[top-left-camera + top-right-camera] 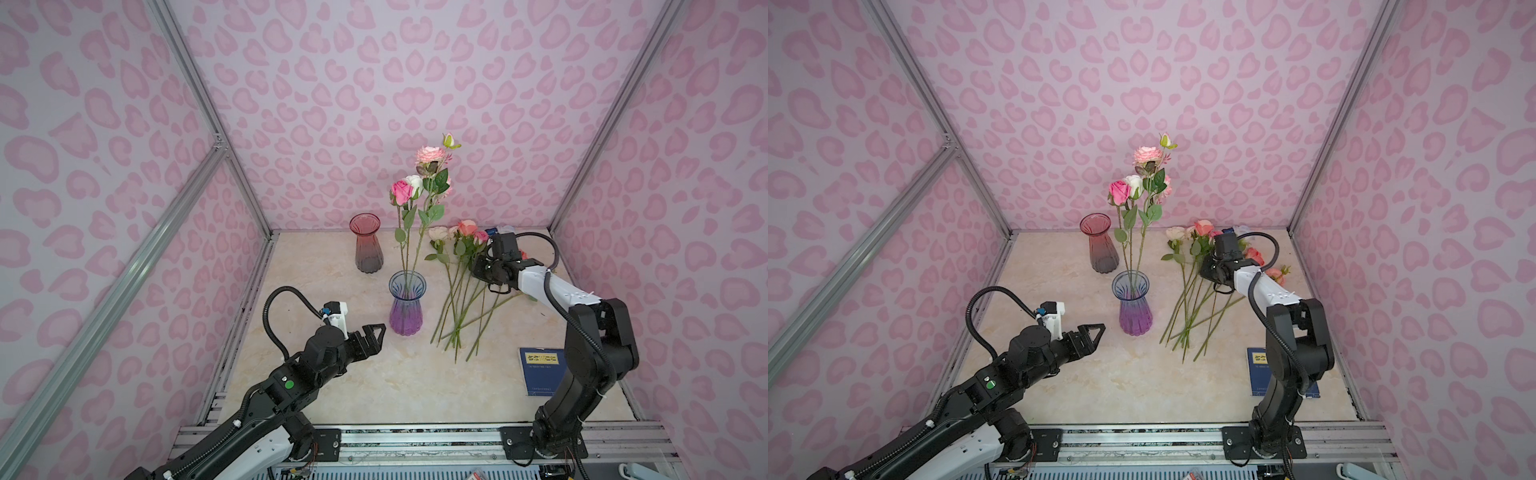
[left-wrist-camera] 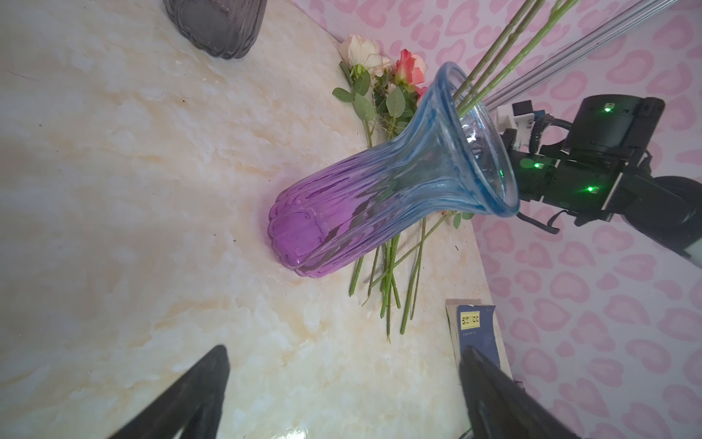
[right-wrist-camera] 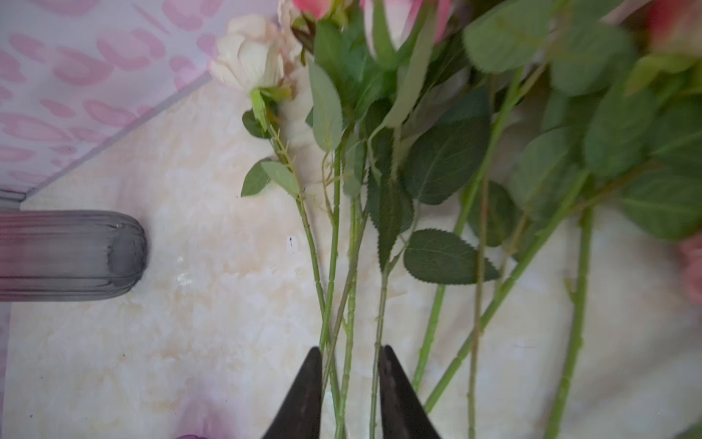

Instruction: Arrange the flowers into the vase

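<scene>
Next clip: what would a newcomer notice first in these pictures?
The tall roses standing in the blue-purple vase in the middle of the table, rising against the pink heart-print walls. Next, the loose roses fanned out on the table, right of it in both top views, where the right tool straddles a few stems. An empty red vase stands behind.

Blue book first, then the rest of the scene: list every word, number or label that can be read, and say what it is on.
Yellow label on the book: dark characters, too blurred to read.
Below the label, in both top views: fine pale lines of print, too small to read.
Elsewhere: no text can be made out.
</scene>
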Motion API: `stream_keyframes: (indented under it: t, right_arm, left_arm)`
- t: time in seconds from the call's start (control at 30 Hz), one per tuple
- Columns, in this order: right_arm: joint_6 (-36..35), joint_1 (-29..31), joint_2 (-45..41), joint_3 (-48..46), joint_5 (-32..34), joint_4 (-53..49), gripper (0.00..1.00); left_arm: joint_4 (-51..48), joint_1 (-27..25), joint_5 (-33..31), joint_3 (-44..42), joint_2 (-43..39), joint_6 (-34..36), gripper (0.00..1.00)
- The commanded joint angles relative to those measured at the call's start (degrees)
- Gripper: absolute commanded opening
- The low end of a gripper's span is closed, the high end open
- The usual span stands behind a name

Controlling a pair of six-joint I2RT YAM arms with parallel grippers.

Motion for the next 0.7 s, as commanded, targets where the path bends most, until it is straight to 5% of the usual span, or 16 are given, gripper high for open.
stream_keyframes:
  t: [0.0, 0.3, 0.67]
  right_arm:
    - [2.2, 1.2, 3.3, 0.8, -0.8, 1.2, 0.28]
    - [-1.4, 0.7, 5.3, 4.1, 7.1, -2.0, 0.27]
    - [-2.6, -2.9, 9.0, 8.8, 5.7, -5.1, 0.25]
  left_arm:
    - [0.0, 0.1, -1.1, 0.0, -0.1, 0.0, 0.95]
    - [0.0, 0.2, -1.8, -1.0, -0.4, 0.6, 0.95]
    - [0.8, 0.2, -2.3, -1.0, 1.2, 1.6, 0.95]
